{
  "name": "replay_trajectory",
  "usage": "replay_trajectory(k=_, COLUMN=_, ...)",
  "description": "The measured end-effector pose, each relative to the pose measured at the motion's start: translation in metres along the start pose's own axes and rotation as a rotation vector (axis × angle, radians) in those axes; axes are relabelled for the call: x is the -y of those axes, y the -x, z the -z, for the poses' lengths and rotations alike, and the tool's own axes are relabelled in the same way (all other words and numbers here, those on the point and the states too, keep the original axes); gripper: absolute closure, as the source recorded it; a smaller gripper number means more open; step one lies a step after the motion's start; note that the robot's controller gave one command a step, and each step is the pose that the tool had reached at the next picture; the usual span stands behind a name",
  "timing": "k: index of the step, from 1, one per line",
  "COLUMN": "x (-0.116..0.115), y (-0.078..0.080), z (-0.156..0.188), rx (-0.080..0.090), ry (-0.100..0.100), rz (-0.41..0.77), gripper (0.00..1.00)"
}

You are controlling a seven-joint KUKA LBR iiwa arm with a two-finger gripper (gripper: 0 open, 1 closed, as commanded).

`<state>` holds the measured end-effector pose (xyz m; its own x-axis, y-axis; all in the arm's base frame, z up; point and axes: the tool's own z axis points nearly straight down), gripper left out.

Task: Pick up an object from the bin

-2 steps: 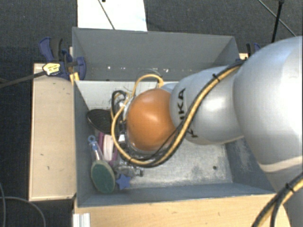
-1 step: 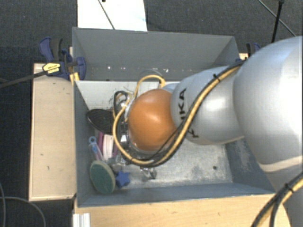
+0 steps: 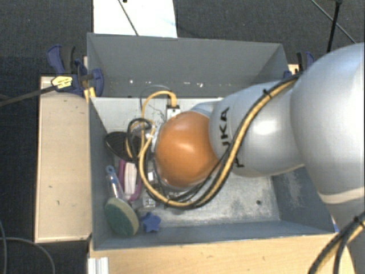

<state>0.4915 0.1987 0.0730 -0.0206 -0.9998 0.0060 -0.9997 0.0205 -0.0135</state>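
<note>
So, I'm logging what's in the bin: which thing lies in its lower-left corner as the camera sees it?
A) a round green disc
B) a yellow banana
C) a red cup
A: a round green disc lies in that corner, with a small blue piece just to its right.

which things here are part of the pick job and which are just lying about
Job: arm's orange-covered wrist; grey bin; black spoon-shaped thing and pink item beside the wrist, possible picks.
Lying about: green round pad; small blue piece, front left corner.
</note>
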Motion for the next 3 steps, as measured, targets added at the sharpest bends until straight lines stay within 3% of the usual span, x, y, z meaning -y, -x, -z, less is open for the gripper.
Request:
replay_trajectory(k=1, x=-0.011, y=0.019, z=0.023, rx=0.004, ry=0.008, rz=0.029, gripper=0.0)
replay_trajectory(k=2, x=-0.012, y=0.02, z=0.022, rx=0.006, ry=0.012, rz=0.025, gripper=1.0)
replay_trajectory(k=3, x=-0.005, y=0.028, z=0.108, rx=0.011, ry=0.005, rz=-0.057, gripper=1.0)
